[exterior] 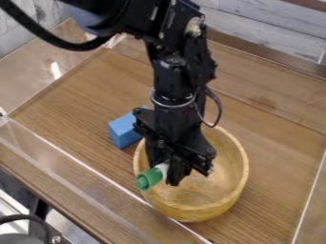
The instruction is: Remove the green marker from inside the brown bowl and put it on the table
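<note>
The brown bowl (219,193) is a round tan wooden dish at the front right of the table (90,95). Over its left rim sits the green marker (152,179), its green cap poking out to the left and its barrel mostly hidden by the fingers. My black gripper (170,172) points straight down into the bowl's left side and is shut on the marker.
A blue rectangular block (122,130) lies on the wood just left of the bowl, close behind the gripper. Clear acrylic walls (38,152) edge the tabletop on the front and left.
</note>
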`<state>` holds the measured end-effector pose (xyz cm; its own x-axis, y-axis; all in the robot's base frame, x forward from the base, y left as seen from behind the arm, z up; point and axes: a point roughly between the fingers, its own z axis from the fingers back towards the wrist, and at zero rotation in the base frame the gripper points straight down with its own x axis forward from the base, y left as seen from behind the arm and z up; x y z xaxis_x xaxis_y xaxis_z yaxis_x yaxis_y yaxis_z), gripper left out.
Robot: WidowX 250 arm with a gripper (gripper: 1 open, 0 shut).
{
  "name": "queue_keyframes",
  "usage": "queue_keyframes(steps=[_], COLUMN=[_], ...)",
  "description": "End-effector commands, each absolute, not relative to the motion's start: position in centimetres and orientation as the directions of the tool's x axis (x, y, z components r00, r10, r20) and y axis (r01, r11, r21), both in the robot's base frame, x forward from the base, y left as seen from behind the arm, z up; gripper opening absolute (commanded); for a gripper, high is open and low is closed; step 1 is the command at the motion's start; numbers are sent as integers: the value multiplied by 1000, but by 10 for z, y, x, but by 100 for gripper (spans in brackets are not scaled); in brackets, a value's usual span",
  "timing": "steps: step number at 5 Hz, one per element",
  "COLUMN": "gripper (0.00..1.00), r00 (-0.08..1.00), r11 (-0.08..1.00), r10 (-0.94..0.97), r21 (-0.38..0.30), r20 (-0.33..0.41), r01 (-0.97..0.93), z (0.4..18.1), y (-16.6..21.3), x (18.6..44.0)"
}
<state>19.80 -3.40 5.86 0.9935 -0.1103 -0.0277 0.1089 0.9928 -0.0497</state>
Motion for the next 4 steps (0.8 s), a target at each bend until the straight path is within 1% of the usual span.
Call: queue_keyframes(steps=[1, 4], gripper=[0, 0], r00=[994, 994], r11=[993, 993], r10=[-103, -95], r21=[-53, -59], r20=[37, 50], r01=[105, 98], z=[71, 72], y=[-34, -32], x=[208, 209])
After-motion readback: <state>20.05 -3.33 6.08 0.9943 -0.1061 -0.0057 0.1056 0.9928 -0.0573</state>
